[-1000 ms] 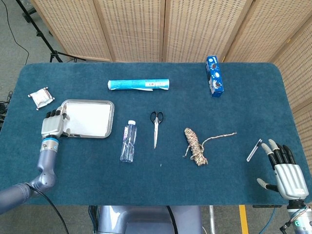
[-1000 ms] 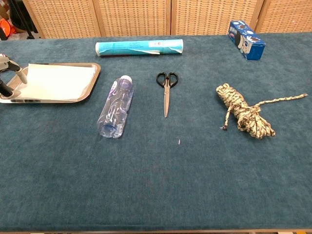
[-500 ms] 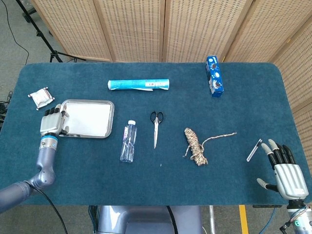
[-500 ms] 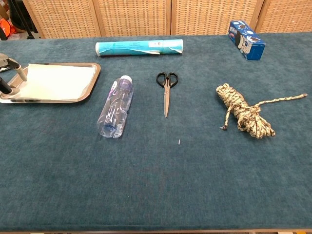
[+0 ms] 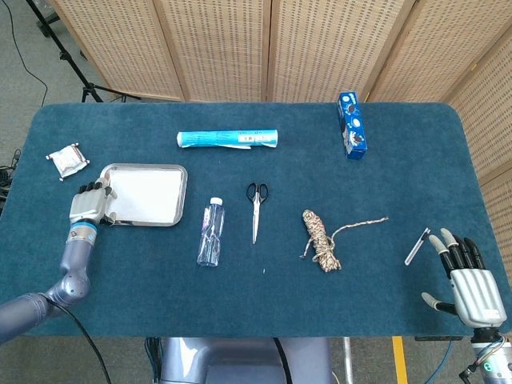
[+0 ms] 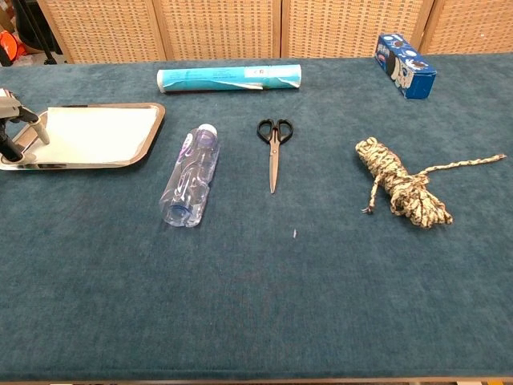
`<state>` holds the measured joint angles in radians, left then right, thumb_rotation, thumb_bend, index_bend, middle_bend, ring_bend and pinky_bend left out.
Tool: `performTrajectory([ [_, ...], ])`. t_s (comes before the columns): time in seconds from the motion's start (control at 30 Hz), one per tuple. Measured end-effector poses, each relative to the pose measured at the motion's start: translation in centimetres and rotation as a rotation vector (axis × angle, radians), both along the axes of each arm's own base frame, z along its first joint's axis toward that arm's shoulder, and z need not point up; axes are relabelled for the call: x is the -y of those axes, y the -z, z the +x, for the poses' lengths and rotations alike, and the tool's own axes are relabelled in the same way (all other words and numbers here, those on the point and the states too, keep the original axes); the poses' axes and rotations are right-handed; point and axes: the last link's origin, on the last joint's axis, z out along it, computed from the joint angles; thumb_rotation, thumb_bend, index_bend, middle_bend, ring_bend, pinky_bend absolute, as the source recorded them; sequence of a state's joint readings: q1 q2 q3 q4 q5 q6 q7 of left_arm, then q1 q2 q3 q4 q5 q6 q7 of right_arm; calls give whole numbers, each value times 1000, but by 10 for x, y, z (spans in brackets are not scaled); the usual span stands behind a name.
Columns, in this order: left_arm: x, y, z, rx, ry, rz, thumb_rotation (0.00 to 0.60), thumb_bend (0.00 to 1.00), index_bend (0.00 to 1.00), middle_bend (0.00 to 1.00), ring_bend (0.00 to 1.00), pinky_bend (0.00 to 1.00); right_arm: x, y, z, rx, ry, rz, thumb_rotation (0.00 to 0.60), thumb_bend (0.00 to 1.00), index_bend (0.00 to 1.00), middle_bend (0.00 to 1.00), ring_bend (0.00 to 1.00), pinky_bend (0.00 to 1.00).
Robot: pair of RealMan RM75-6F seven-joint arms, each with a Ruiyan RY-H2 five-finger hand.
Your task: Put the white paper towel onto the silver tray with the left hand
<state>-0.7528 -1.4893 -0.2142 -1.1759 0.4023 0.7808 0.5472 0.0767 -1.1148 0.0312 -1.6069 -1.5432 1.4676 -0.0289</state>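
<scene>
The white paper towel (image 5: pixel 148 192) (image 6: pixel 96 132) lies flat inside the silver tray (image 5: pixel 178 210) (image 6: pixel 96 164) at the left of the table. My left hand (image 5: pixel 90 205) (image 6: pixel 14 130) is at the tray's left rim, back up and fingers bent down. In the chest view one finger reaches over the rim to the towel's left edge while the thumb tip is also inside the rim, apart from it, with nothing pinched between them. My right hand (image 5: pixel 468 282) hovers at the front right corner, fingers spread, holding nothing.
On the blue cloth are a crumpled silver packet (image 5: pixel 66 160), a teal roll (image 5: pixel 228 138) (image 6: pixel 228 78), a blue box (image 5: pixel 352 124) (image 6: pixel 406 66), scissors (image 5: pixel 256 210) (image 6: pixel 272 152), a plastic bottle (image 5: pixel 210 232) (image 6: pixel 191 176), a rope bundle (image 5: pixel 320 238) (image 6: pixel 401 188) and a thin stick (image 5: pixel 416 246).
My left hand lowered slightly at the tray's left rim. The towel stays flat on the tray. The right hand has not moved.
</scene>
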Motion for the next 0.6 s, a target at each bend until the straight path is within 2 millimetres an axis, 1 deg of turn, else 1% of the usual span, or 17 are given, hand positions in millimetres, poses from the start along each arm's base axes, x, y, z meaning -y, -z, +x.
performTrajectory([
  [0.4, 2, -7, 6, -6, 8, 1, 600, 416, 326, 0, 0, 0, 0, 0, 0, 2, -1, -3, 600, 0, 86, 0, 0, 0],
  [0.6, 2, -12, 6, -16, 8, 10, 600, 415, 326, 0, 0, 0, 0, 0, 0, 2, -3, -2, 600, 0, 86, 0, 0, 0],
])
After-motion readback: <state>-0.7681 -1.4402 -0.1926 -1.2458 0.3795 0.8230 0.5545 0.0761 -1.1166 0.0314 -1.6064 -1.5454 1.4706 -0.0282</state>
